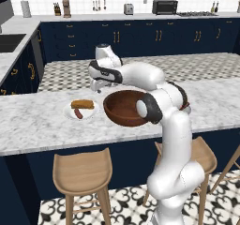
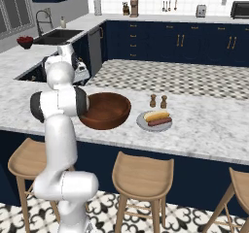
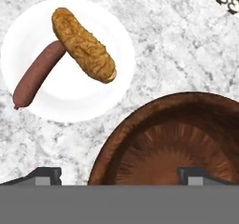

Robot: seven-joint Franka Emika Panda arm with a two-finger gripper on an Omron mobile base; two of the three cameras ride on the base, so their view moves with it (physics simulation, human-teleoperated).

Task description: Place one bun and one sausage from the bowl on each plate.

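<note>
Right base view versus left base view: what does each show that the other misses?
Right base view alone: a grey plate with a bun and sausage, plus two small shakers. Left base view alone: a white plate holding another bun and sausage. Both share the wooden bowl on the marble counter.

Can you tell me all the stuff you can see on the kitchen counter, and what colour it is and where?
bowl: one, reddish-brown wood, middle of the counter, nothing seen inside
white plate: one, left of the bowl in the left base view
bun: one, golden brown, on the white plate
sausage: one, reddish brown, on the white plate, its end meeting the bun
grey plate: one, on the bowl's other side, with another bun and sausage
shakers: two, brown, behind the grey plate
stools: wooden, below the counter
gripper: one, jaws apart, above the bowl's rim, holding nothing
</note>
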